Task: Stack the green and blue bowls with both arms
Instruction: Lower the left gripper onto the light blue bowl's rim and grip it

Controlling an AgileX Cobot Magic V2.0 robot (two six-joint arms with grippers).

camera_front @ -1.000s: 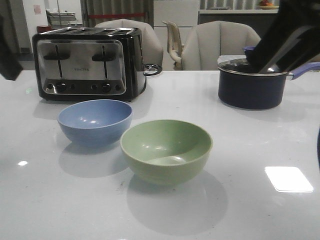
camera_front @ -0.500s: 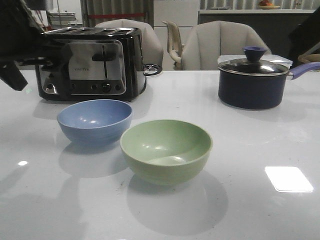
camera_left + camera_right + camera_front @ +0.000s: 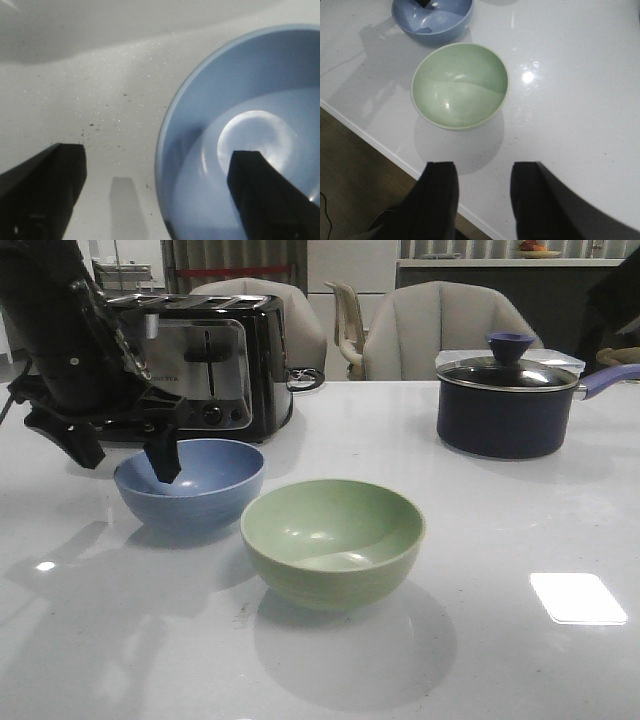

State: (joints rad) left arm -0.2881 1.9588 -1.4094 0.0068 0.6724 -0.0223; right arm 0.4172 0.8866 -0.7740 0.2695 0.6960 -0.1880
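Note:
The blue bowl (image 3: 190,480) stands upright on the white table, left of centre. The green bowl (image 3: 332,540) stands upright just to its right and nearer to me, close to it. My left gripper (image 3: 125,455) is open and straddles the blue bowl's left rim, with one finger (image 3: 165,462) inside the bowl and the other outside. The left wrist view shows the same gripper (image 3: 157,155) over that bowl (image 3: 240,100). My right gripper (image 3: 482,167) is open and empty, high above the table's near edge, looking down on the green bowl (image 3: 460,85) and the blue bowl (image 3: 432,17).
A black and chrome toaster (image 3: 215,360) stands behind the blue bowl. A dark lidded saucepan (image 3: 500,405) with a purple handle is at the back right. Chairs (image 3: 440,330) stand behind the table. The table's edge (image 3: 370,137) drops to a brown floor.
My left arm has come in from the upper left and lowered its open gripper over the blue bowl's rim. My right arm has pulled away from the saucepan toward the upper right. The bowls have not moved.

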